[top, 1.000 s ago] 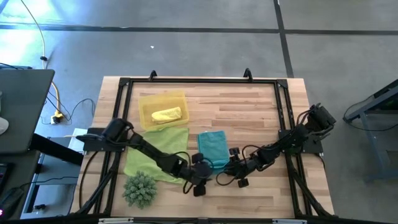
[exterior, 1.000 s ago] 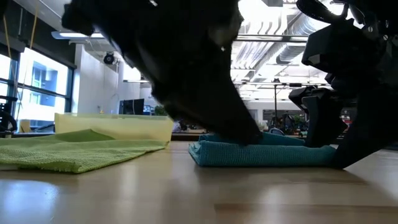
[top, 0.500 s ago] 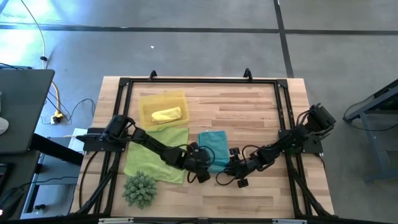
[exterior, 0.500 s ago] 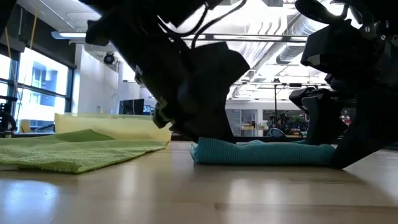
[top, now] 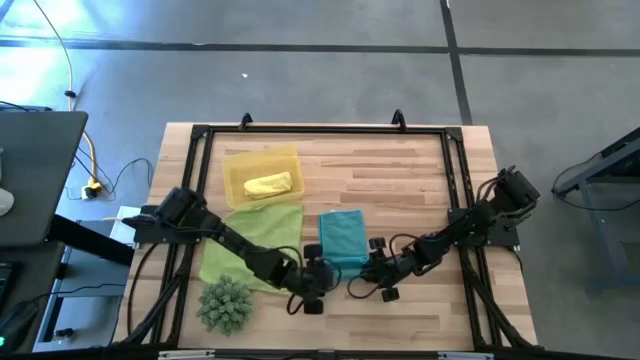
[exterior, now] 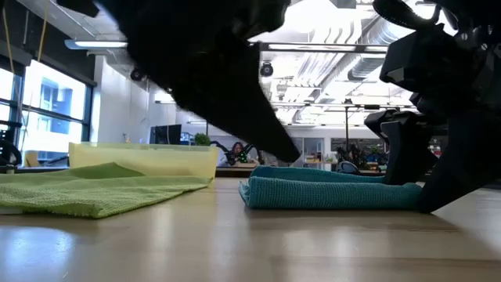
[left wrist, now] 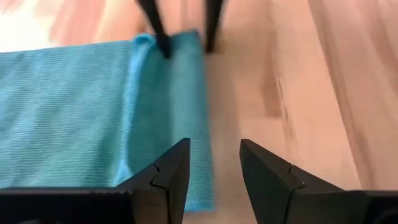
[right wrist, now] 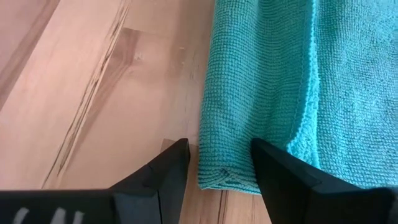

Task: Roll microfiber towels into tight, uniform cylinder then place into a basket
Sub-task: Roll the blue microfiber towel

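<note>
Left gripper (top: 312,285) is backing off the teal towel (top: 342,237) since the previous frame, now sitting just off its near-left corner, fingers (left wrist: 168,177) apart and holding nothing. Right gripper (top: 368,268) is waiting at the towel's near-right corner, fingers (right wrist: 163,171) spread astride the folded edge, not clamped. Teal towel is lying folded flat mid-table. Lime green towel (top: 245,245) is lying flat beside it. Yellow towel (top: 267,185) is resting rolled inside the basket (top: 236,166).
</note>
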